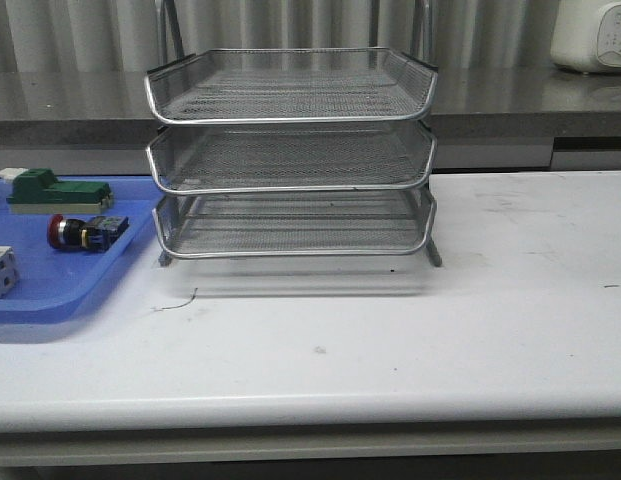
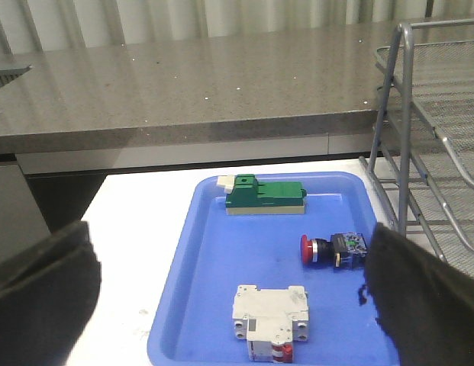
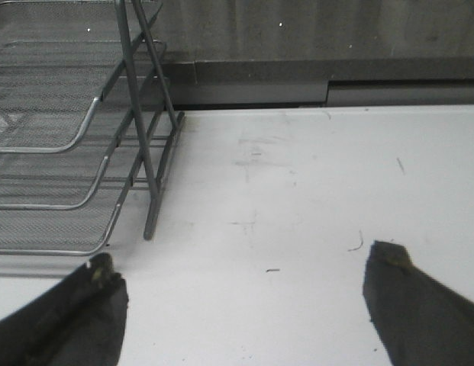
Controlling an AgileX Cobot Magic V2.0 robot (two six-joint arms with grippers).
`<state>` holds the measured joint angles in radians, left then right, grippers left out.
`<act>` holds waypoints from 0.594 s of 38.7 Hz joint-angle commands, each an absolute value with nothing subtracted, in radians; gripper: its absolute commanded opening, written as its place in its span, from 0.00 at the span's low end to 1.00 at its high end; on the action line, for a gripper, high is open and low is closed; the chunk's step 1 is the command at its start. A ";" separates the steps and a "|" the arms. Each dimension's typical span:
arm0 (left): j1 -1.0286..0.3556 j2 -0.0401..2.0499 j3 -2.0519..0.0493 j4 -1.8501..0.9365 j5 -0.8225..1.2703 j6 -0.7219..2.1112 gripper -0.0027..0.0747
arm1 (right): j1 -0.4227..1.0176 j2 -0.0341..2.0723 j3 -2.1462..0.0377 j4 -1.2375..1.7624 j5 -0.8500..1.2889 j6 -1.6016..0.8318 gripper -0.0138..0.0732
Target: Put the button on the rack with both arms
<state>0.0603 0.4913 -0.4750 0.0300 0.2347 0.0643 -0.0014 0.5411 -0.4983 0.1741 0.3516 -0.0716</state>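
The button [image 1: 86, 232] lies on its side in the blue tray [image 1: 50, 295] at the table's left, red head pointing left; the left wrist view shows the button [image 2: 333, 249] too. The three-tier wire rack [image 1: 290, 150] stands at the table's middle back, all tiers bare. My left gripper [image 2: 229, 293] hovers open above the blue tray [image 2: 214, 252], its fingers wide apart, the button well away from both [image 2: 420, 297]. My right gripper [image 3: 244, 293] is open over bare white table, beside the rack [image 3: 76, 137]. Neither arm shows in the front view.
A green block [image 1: 58, 191] and a white breaker [image 1: 0, 270] share the blue tray with the button. A grey counter [image 1: 510, 100] runs behind the table, with a white appliance [image 1: 592, 35] at its right end. White tabletop [image 1: 510, 280] stretches to the right of the rack.
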 commanded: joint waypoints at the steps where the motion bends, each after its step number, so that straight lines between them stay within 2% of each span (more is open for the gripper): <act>1: 0.063 0.501 -0.502 0.029 0.165 0.057 0.90 | -0.004 0.645 -0.558 0.243 0.286 -0.075 0.91; 13: 0.063 0.501 -0.502 0.029 0.163 0.057 0.90 | 0.031 1.069 -0.729 0.445 0.302 -0.118 0.91; 23: 0.063 0.501 -0.502 0.029 0.161 0.057 0.90 | 0.101 1.344 -0.861 0.701 0.321 -0.299 0.91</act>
<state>0.0603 0.4913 -0.4729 0.0300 0.2370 0.0643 0.0861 1.3032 -0.7933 0.5883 0.3560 -0.2164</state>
